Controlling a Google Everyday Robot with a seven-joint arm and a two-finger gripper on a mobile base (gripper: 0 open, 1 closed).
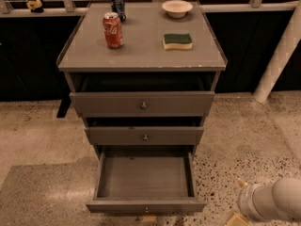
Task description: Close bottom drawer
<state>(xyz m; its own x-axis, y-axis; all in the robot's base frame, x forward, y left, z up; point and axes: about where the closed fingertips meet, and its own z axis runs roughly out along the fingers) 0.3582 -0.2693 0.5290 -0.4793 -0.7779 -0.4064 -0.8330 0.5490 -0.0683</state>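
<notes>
One drawer gapes: bottom drawer (145, 175) fully out. End effector (239, 200), fully open, hangs low off the front-right corner of the bench (141, 51); approach, then push the front in.

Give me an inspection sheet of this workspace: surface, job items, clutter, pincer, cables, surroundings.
Surface: grey cabinet top, rimmed, carrying four items.
Job's things: bottom drawer pulled far out, bare inside, small knob on its front. Middle drawer and top drawer each slightly out.
Clutter: red cola can and blue can upright, beige bowl, green-and-yellow sponge, all on the cabinet top.
Pincer: pincer low at lower right on the white arm, right of the bottom drawer's front, apart from it.
Cables: nothing seen.
Surroundings: speckled floor, white pole at right, dark panels behind.
</notes>
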